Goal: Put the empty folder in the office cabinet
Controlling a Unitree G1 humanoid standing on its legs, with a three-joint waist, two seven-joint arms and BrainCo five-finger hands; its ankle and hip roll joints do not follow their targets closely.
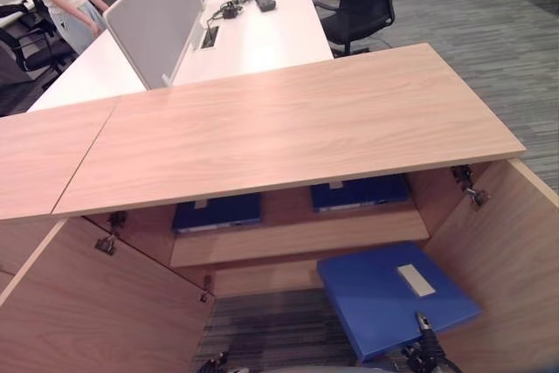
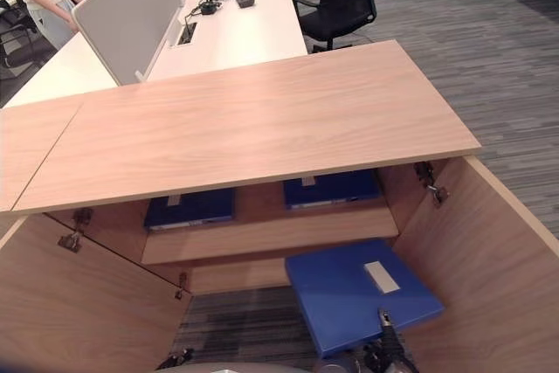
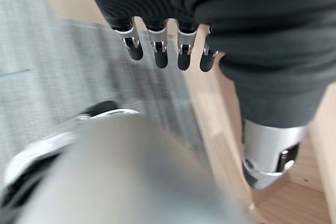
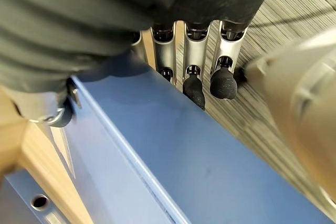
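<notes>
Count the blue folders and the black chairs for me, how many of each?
Blue folders: 3, one in the right hand at, two on the cabinet shelf at and.
Black chairs: at least 3, at and.
Total: at least 6.

shelf [image 1: 297,238]: two blue folders [image 1: 217,212] on it, gap between; open doors [image 1: 498,259] flank opening

The left hand [image 3: 210,19] is hanging with straight silver fingers [image 3: 159,51] over grey striped carpet [image 3: 47,77], beside a light wooden cabinet panel [image 3: 215,129].
</notes>
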